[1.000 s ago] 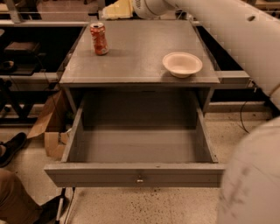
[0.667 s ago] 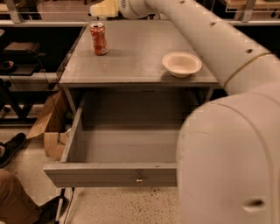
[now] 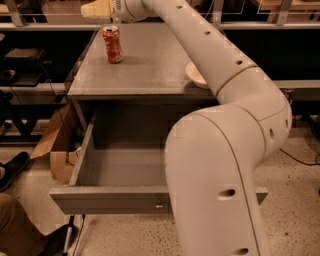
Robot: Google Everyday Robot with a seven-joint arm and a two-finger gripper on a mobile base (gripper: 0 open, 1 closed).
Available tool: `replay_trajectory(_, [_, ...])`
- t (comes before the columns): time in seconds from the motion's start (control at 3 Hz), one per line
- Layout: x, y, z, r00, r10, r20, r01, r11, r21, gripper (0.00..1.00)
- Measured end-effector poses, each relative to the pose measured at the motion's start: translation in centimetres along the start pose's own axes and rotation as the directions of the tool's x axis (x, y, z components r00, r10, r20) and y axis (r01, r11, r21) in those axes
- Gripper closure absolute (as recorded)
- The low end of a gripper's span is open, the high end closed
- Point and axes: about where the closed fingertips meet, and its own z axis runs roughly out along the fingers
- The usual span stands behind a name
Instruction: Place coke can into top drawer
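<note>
coke can upright, just below pincer

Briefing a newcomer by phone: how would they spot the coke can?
Find the grey cabinet with its top drawer open. On top, near the far left corner, close to the gripper, stands the coke can: orange-red and upright, unlike the cream bowl.

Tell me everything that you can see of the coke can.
The coke can is small, orange-red with white markings and a silver top, metal by its look. It stands upright on the grey cabinet top, near its far left corner, touching only that surface. The gripper hangs close above it, not touching.
</note>
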Motion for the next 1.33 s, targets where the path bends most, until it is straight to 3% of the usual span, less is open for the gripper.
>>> replay_trajectory(0.67, [0.8, -0.5, 0.9, 1.0, 0.013, -0.002, -0.013, 0.9996, 0.024, 0.0])
replay_trajectory(1.33, [3.0, -1.9, 4.9, 0.999, 0.034, -0.024, -0.032, 0.9959, 0.085, 0.0])
